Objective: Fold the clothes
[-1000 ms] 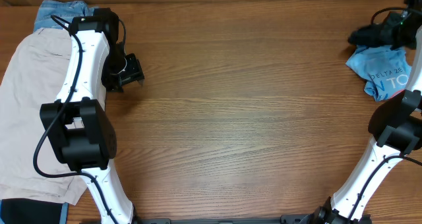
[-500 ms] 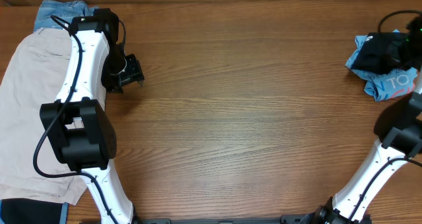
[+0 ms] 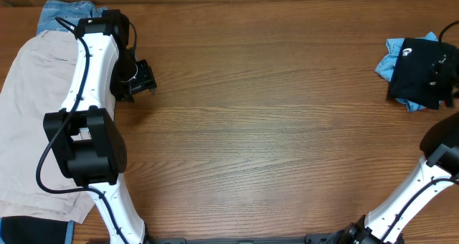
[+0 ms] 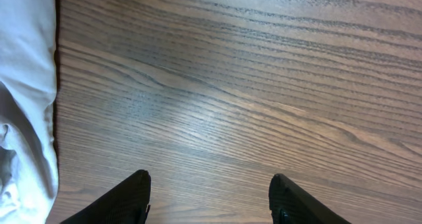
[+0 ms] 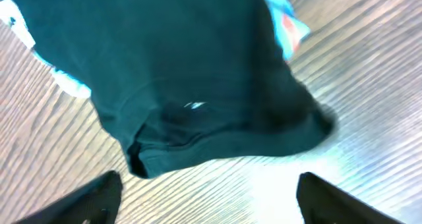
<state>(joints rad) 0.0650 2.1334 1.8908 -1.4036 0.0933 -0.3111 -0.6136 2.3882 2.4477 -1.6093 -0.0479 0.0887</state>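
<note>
Overhead: I'm judging 1 black tee (image 3: 419, 75) looking folded, lying on crumpled blue tee (image 3: 386, 66), which is needing work; R claw (image 5: 210, 181) gaping wide, L claw (image 4: 210, 178) part-open, both empty.

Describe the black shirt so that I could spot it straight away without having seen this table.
On the wooden table seen from above, go to the right edge, toward the far side. A small heap lies there: the black shirt sits on top of a light-blue tee. It is the dark one, with a tiny white logo, while its neighbour peeks out pale blue beneath.
</note>
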